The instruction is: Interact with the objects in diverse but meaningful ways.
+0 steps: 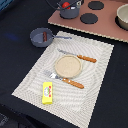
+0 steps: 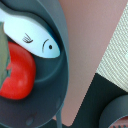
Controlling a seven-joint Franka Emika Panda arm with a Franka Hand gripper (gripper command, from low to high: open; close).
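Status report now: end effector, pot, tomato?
End effector not in view. Tomato and toy fish inside pot on pink board. Nothing visibly blocking.

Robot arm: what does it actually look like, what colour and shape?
Very little of it shows. In the exterior view at most a thin dark part peeks in at the top edge, above the dark grey pot. The arm's colour can't be told from that. Shape, markings and cables are too small to tell.

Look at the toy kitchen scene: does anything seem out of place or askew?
The yellow block lies alone at the placemat's near corner, away from the plate setting. In the wrist view, a toy fish shares one grey pot with the tomato.
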